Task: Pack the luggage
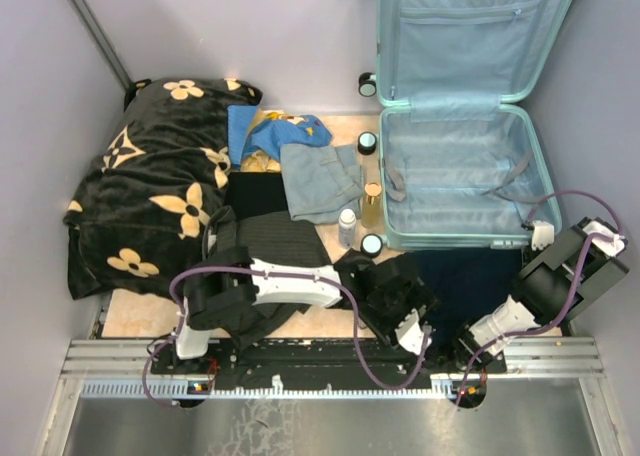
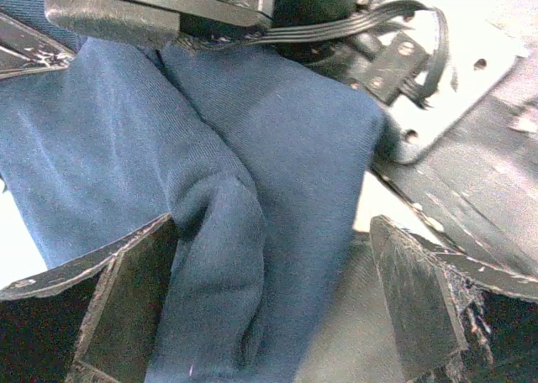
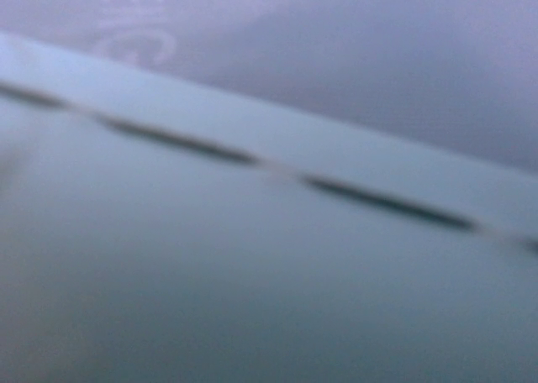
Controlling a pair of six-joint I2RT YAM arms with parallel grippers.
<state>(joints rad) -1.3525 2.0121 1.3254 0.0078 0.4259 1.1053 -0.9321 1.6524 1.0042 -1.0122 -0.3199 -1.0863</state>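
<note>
Two arms sit at the near edge of the table. The left arm folds low and reaches across to the right. Its gripper [image 2: 273, 316] hangs over a dark blue cloth [image 1: 465, 276] lying just in front of the suitcase [image 1: 455, 191]. Its jaws are spread wide, one on each side of a fold in the cloth, and grip nothing.

The right arm bends out to the right, with its gripper [image 1: 543, 234] at the suitcase's near right corner. Its wrist view is only a blur of pale mint, so I cannot tell whether it is closed or holding anything.

The suitcase lies open at the right, its lid propped against the back wall.
</note>
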